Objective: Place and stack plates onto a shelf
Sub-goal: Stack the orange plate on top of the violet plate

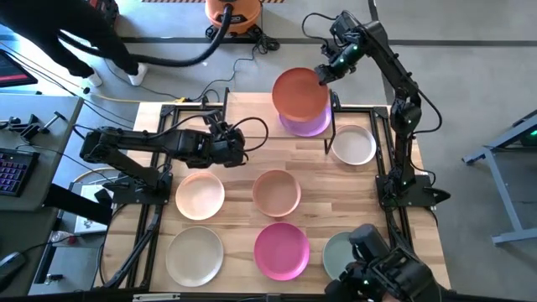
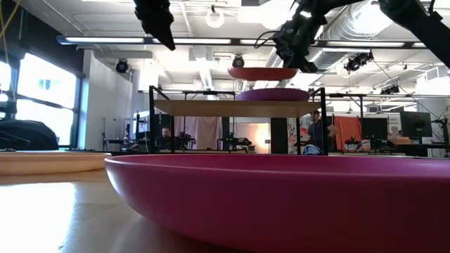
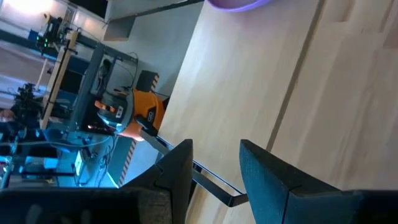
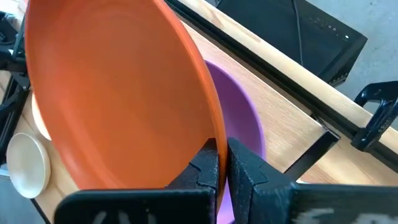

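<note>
In the upper centre of the high view, the right gripper (image 1: pixel 325 74) was closed on the rim of the round terracotta matte plate (image 1: pixel 299 92), with its two dark fingers (image 4: pixel 211 167) pinching the edge from both sides. It held the plate by the edge probably so that the flat bottom stayed free to come down on another plate. The terracotta plate was in the air, close above the round purple matte plate (image 1: pixel 309 124), which already lay on the small light-wood shelf with thin black metal legs (image 2: pixel 232 107). In the low view a clear gap showed between the two plates, so the stacking was, I think, not yet finished, and the plate needed to go lower and stay centred.

The left gripper (image 1: pixel 237 149) was at the centre left of the high view, over the wooden tabletop (image 1: pixel 319 172), with its fingers (image 3: pixel 177 169) a little apart and holding nothing. It seemed to wait there, out of the way.

The other plates lay flat on the tabletop: white (image 1: pixel 353 144) at the right, cream (image 1: pixel 200 195), tan-pink (image 1: pixel 277 192), pale beige (image 1: pixel 195 256), magenta (image 1: pixel 282 250) and pale teal (image 1: pixel 337 252) at the bottom of the frame. They were apart from each other, which should make each rim easy to reach.
</note>
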Controlling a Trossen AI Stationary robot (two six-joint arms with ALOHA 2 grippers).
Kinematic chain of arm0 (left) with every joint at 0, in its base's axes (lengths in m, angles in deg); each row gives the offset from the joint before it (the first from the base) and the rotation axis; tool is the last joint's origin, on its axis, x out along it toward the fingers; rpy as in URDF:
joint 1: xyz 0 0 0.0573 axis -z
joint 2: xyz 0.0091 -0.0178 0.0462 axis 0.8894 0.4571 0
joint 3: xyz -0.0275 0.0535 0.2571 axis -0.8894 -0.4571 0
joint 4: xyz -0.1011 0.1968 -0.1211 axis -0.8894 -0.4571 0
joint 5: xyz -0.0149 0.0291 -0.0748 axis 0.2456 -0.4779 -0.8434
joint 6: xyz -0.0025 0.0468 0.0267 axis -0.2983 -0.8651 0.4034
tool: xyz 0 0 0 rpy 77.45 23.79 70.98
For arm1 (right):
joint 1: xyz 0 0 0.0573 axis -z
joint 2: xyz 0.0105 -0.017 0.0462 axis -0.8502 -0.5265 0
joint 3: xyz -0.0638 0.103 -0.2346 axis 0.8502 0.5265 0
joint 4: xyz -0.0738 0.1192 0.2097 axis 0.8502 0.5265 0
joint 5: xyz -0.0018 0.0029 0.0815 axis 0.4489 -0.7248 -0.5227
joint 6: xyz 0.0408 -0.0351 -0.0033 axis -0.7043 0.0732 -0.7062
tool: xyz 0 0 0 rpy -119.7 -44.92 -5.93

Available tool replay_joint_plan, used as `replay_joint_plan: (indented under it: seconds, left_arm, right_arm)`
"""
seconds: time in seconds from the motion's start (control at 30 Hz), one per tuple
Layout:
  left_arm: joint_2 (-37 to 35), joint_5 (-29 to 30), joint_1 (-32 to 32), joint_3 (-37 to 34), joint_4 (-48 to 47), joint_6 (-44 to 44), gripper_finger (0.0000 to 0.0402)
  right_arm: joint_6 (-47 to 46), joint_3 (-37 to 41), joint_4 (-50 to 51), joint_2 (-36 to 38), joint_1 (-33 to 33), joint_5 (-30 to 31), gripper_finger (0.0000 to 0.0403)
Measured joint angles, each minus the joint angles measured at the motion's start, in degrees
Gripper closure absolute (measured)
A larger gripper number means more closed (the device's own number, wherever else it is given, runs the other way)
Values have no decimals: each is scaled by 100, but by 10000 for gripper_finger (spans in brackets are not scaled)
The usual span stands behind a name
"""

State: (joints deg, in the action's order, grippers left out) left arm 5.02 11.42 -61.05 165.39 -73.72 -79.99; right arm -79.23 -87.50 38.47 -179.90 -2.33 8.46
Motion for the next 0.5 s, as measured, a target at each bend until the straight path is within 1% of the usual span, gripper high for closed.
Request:
replay_joint_plan:
  seconds: [0.27,0.43,0.5]
  left_arm:
    - [0,3,-177,0,-14,172,280]
    - [0,4,-218,0,-15,172,280]
    - [0,4,-229,0,-12,172,280]
  right_arm:
    - [92,0,1,81,-382,33,403]
    - [94,26,-9,365,-561,298,403]
    - [95,217,-11,590,-581,310,403]
